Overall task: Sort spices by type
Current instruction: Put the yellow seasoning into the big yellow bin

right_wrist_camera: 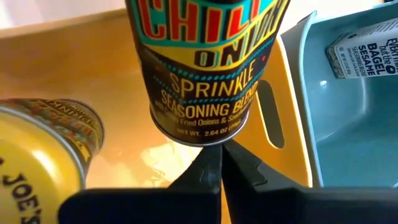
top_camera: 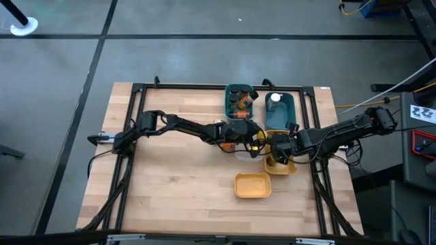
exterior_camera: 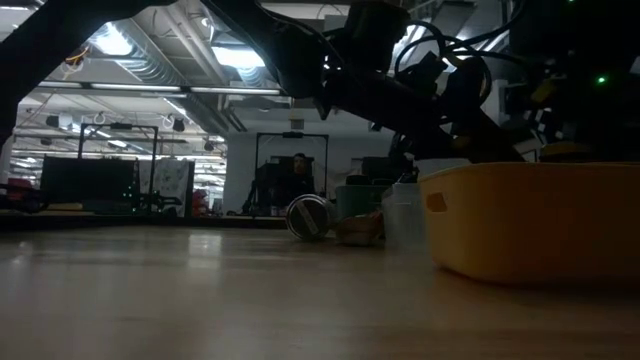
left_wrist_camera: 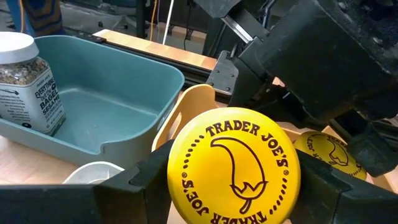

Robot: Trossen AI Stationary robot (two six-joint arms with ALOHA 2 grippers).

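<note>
A dark jar labelled chili onion seasoning (right_wrist_camera: 205,68), with a yellow lid (left_wrist_camera: 233,165), hangs over the yellow bin (top_camera: 291,167) right of the table's middle. My left gripper (top_camera: 253,143) reaches in from the left and holds this jar. My right gripper (right_wrist_camera: 221,152) is shut, its tips right at the jar's bottom rim. A second yellow-lidded jar (right_wrist_camera: 37,162) lies on its side in the same bin. A white-lidded bagel sesame jar (left_wrist_camera: 25,81) stands in the teal bin (left_wrist_camera: 124,93). My left gripper pinches the jar between its two fingers (left_wrist_camera: 124,186), one on each side just under the yellow lid (left_wrist_camera: 186,199). The fingers come almost level from the table's left. The jar is lifted clear above the bin floor, its lid tipped back toward the wrist. My right gripper's shut tips stand at the jar's bottom edge (right_wrist_camera: 199,138); I cannot tell whether they touch it.
A dark teal bin (top_camera: 227,102) with several jars stands at the far edge, beside the teal bin (top_camera: 287,116). Another yellow bin (top_camera: 253,185) sits nearer the front. In the low view a jar (exterior_camera: 308,217) lies on its side near a packet (exterior_camera: 358,228).
</note>
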